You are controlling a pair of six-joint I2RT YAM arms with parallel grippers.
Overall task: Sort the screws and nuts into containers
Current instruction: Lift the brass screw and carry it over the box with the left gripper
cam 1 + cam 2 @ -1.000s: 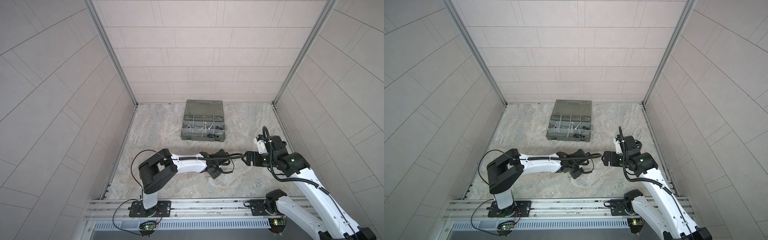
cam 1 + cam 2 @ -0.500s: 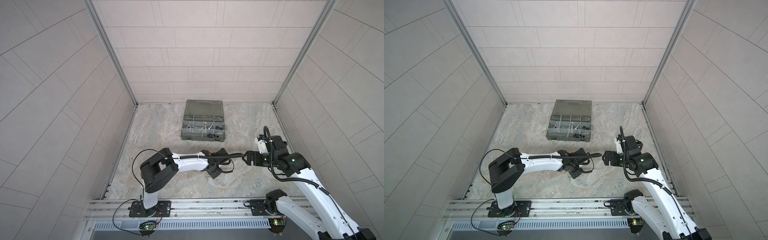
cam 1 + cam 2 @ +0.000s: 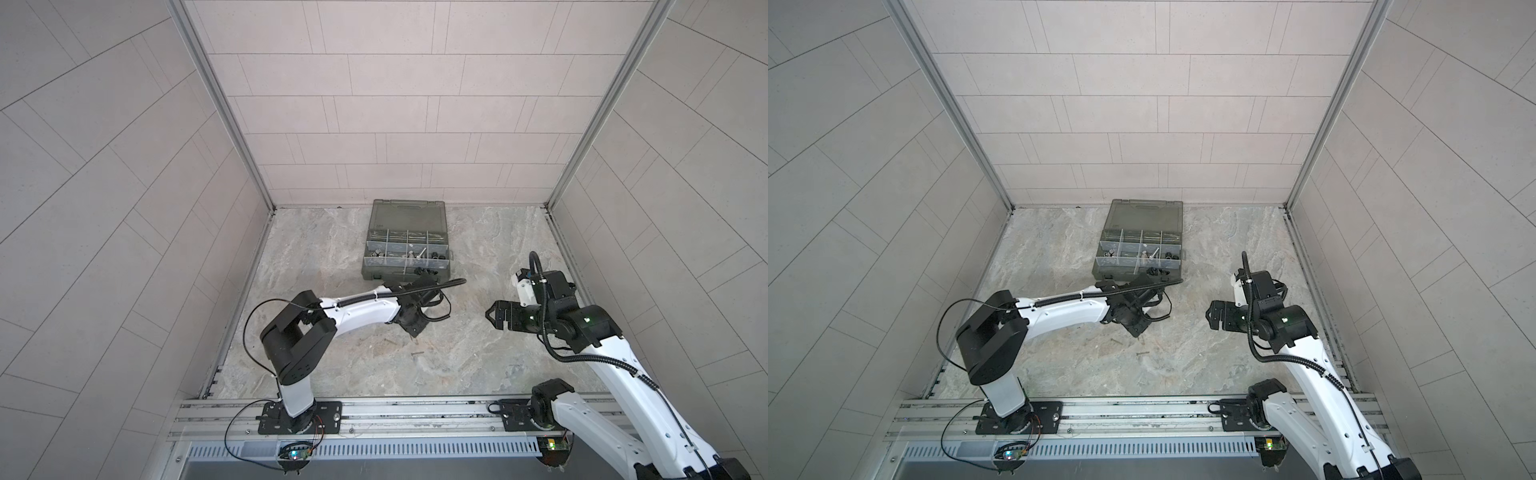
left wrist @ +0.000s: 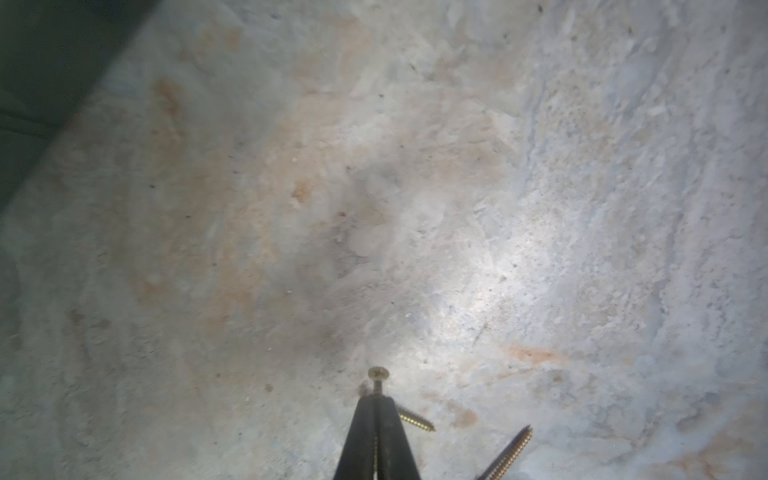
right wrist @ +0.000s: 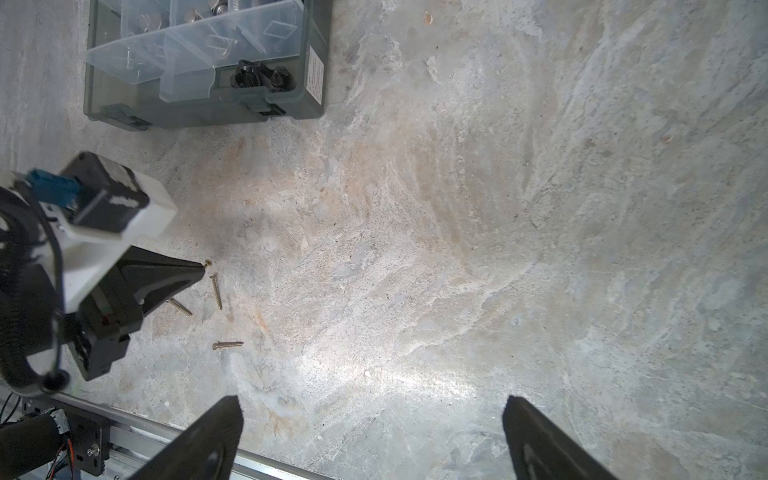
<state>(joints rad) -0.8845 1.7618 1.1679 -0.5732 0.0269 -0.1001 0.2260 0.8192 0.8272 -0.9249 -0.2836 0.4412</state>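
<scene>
My left gripper [image 4: 376, 398] [image 5: 202, 269] is shut on a brass wood screw [image 4: 378, 374], whose head sticks out past the tips, low over the stone floor. Three more screws lie loose beside it [image 5: 216, 293] [image 5: 179, 306] [image 5: 227, 344]. The dark grey-green organiser with the containers [image 3: 405, 276] [image 5: 199, 112] stands open behind, with small silver and black pieces in its compartments; I cannot tell which are nuts. My right gripper [image 5: 370, 432] [image 3: 492, 316] hangs open and empty to the right, above bare floor.
Small black pieces [image 5: 259, 77] sit in the organiser's front corner compartment. Tiled walls close in the floor on three sides. An aluminium rail [image 3: 395, 415] carrying both arm bases runs along the front edge.
The left arm has shifted slightly to the left and towards the back, its gripper still shut. The right arm has not moved.
</scene>
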